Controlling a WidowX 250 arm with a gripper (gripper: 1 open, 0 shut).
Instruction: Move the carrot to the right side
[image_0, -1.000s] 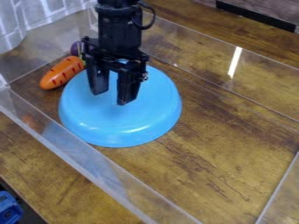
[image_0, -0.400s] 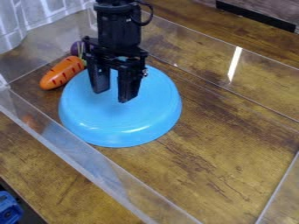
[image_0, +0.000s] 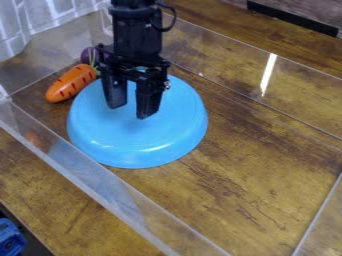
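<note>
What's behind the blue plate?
Behind the plate, the carrot lies at its far-left edge, a purple toy beyond. The arm hides the rest.

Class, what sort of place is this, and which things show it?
Probably a robot test bench: a black gripper hangs over a blue plate, and a toy-like carrot lies on the wooden tabletop.

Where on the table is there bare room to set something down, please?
The widest bare patch of table runs from the blue plate to the clear barrier along the picture's right edge. It is crowded at upper left, where the carrot, the purple toy and the gripper cluster around the plate.
</note>
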